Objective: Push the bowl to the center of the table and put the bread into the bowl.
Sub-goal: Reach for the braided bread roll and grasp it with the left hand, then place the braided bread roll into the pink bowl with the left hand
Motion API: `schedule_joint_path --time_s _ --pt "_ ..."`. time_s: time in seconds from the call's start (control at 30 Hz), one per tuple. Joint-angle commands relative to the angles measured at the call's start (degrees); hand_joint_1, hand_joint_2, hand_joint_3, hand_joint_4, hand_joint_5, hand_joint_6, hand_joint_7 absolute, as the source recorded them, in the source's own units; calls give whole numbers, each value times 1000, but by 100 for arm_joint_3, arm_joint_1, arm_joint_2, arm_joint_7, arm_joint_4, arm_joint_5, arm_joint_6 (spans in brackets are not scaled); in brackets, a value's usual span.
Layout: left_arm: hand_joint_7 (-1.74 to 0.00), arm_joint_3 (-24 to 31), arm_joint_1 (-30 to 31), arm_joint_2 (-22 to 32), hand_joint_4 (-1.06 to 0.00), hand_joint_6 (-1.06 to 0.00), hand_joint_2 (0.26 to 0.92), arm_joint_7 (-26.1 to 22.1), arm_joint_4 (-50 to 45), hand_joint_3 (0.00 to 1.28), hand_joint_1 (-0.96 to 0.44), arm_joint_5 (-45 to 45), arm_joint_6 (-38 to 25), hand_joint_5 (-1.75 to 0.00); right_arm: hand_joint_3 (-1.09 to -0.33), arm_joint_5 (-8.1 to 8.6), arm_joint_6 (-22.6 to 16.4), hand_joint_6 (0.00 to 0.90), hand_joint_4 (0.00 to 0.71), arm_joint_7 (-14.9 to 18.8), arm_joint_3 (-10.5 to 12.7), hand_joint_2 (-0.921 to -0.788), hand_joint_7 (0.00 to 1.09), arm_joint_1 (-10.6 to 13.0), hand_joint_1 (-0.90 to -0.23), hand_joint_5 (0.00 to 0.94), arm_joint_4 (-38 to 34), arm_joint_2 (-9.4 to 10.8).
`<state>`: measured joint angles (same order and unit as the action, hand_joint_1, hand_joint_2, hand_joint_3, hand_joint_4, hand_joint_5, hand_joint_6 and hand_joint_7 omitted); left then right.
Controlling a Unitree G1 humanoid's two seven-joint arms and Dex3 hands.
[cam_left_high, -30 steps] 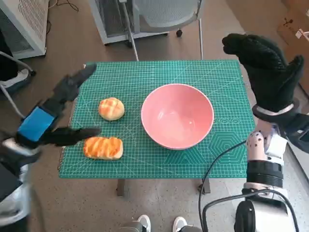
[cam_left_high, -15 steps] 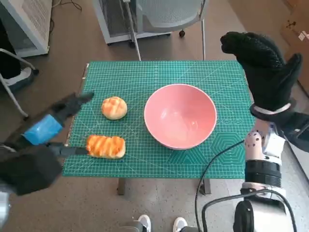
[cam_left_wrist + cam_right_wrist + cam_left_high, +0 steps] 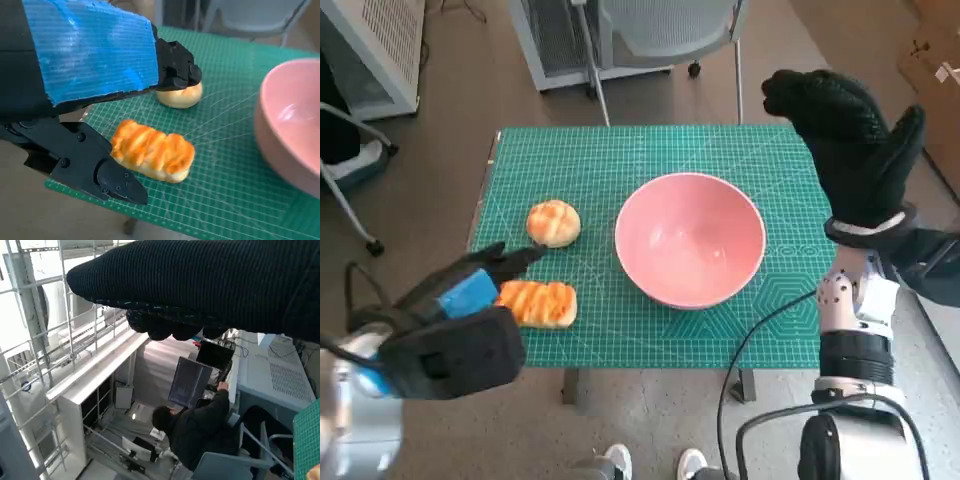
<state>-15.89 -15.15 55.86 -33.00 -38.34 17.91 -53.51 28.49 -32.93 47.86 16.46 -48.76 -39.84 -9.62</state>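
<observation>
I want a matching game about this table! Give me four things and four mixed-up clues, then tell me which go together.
Things:
1. bowl
2. long striped bread
3. round bun
4. right hand

Clues:
A. lies right next to the left hand
B. pink and empty
C. raised above the table's edge, holding nothing
D. sits on the green mat, farther from the robot than the other bread

Pairs: 1-B, 2-A, 3-D, 4-C
</observation>
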Motion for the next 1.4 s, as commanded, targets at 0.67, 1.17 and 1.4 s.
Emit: schedule_joint_path --time_s 0.67,1.17,1.4 --pt "-35 -1273 -650 -1042 -242 -431 761 264 2317 18 -34 1034 566 -18 -689 68 84 444 361 177 -33 -921 0 48 -646 3 -62 48" --pt "-832 -1320 -444 -1125 -625 -744 798 414 2854 282 23 1865 1398 -1366 -690 105 107 445 364 191 -2 -921 1 169 -664 2 159 26" --pt "-939 -731 -301 -1006 -613 -713 799 -7 2100 303 5 1698 1403 -1420 -692 105 46 445 364 220 28 -921 1 169 -665 2 113 29"
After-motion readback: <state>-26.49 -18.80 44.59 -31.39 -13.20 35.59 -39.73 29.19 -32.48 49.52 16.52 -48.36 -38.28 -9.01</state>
